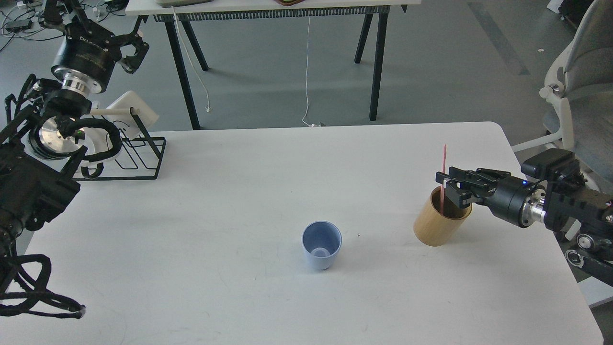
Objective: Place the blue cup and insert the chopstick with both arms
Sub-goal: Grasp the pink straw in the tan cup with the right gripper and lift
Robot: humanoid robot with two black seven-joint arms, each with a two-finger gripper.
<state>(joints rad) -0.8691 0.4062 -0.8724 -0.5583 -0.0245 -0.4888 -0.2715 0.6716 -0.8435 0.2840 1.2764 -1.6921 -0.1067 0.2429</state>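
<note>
The blue cup [322, 245] stands upright and empty near the middle front of the white table [249, 191]. The pink chopstick [444, 160] stands upright in a tan bamboo cylinder [438, 223] at the right. My right gripper [446, 186] reaches in from the right at the cylinder's rim, nearly closed, with its two fingers on either side of the chopstick's upper part. My left gripper [96, 24] is raised high at the far left, above the table's back corner, open and empty, far from the cup.
A black wire rack [136, 155] with a wooden rod and a white object [134, 108] stands at the table's back left corner, under my left arm. An office chair [579, 86] stands right of the table. Another table's black legs [378, 57] stand behind.
</note>
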